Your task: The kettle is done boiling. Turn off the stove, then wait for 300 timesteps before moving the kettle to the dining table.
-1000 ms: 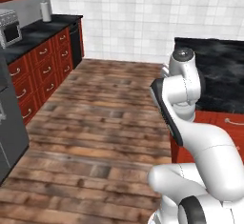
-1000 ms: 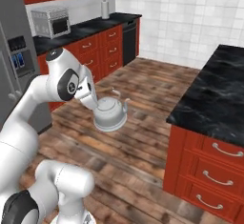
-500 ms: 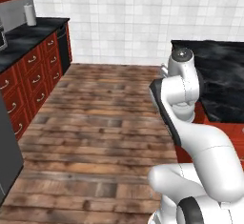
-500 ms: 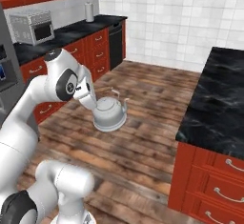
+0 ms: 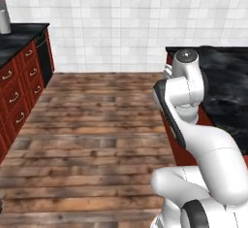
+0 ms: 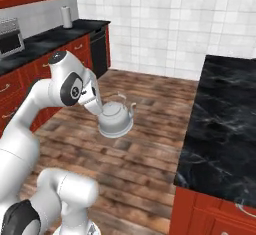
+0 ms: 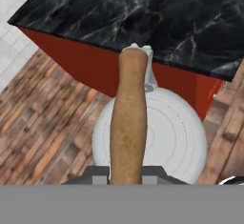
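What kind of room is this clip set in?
A rendered home kitchen, most likely. Red-brown cabinets run under a black counter along a white tiled wall, a microwave sits on that counter, and a black marble dining table stands across the wood floor.

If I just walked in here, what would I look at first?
Probably the shiny kettle hanging in the air above the wooden floor, carried by its brown handle in the white robot arm's gripper. Next you'd spot the big dining table with its glossy black marble top, just to the kettle's right in the right base view.
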